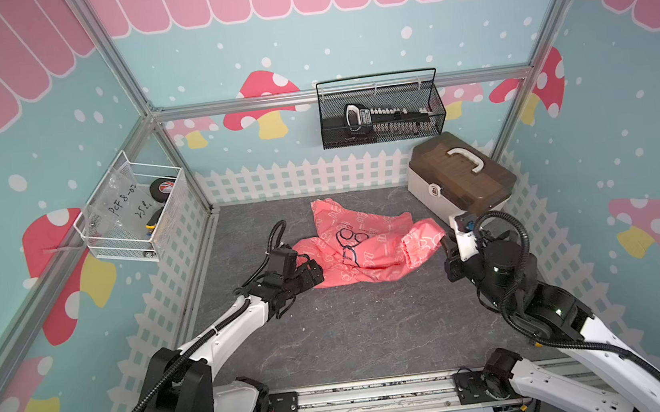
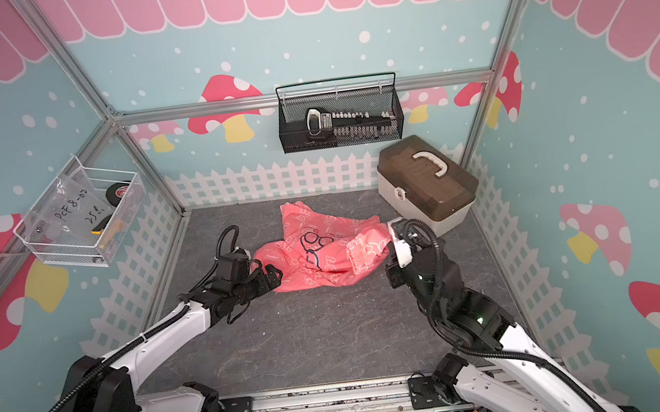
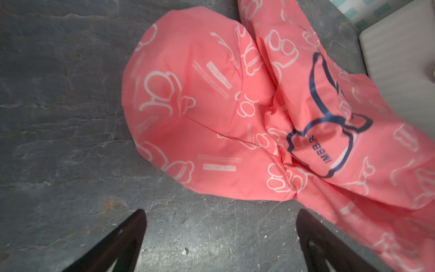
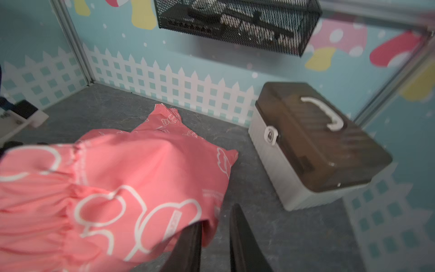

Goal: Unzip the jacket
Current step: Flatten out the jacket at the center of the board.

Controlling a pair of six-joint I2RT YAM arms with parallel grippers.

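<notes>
Zero progress on the zipper itself, judging by these views: no slider, teeth or parted front anywhere to be seen. Shows the jacket (image 1: 366, 249) crumpled on the grey table (image 1: 333, 332), a little toward 12 o'clock from the table's middle, with the hood (image 3: 188, 106) puffed out at its 9 o'clock end, the navy bear logo (image 3: 324, 146) creased on top and one sleeve (image 1: 424, 243) trailing toward 3 o'clock. Finds the left gripper (image 3: 221, 213) spread wide and empty, low over bare table just beside the hood, at the jacket's 8 o'clock. Finds the right gripper (image 4: 216, 216) at the sleeve cuff, at the jacket's 3 o'clock, jaws a narrow gap apart, cloth draped against one finger but not clamped between the two. Looks like the laying-out stage, then. Left to do, most likely: flattening the front, exposing the zipper, pinning the collar, catching the pull, drawing it down the whole length.
</notes>
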